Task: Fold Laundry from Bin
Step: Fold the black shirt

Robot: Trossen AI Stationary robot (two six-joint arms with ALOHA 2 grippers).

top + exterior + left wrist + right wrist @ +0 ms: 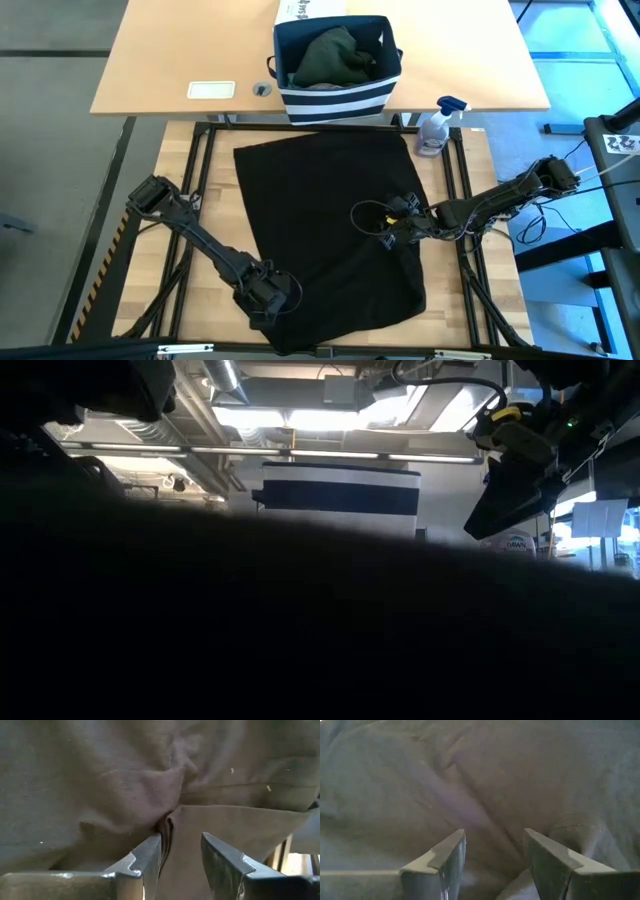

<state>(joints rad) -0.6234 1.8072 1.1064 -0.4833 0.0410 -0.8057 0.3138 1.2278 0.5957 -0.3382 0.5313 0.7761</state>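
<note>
Wooden table (215, 190): black garment (330, 220) spread; box (310, 10) print unreadable.

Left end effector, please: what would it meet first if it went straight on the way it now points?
Most likely the black cloth: it fills the view just past the left end effector, whose fingers stand apart.

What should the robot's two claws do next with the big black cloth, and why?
Probably close the left gripper on the cloth edge. The black garment lies spread on the table, and that gripper sits at its near-left corner with its jaws apart and a fold of fabric just ahead of them. The right gripper, also open, hovers over the right side; gripping there too would let both lift and fold.
</note>
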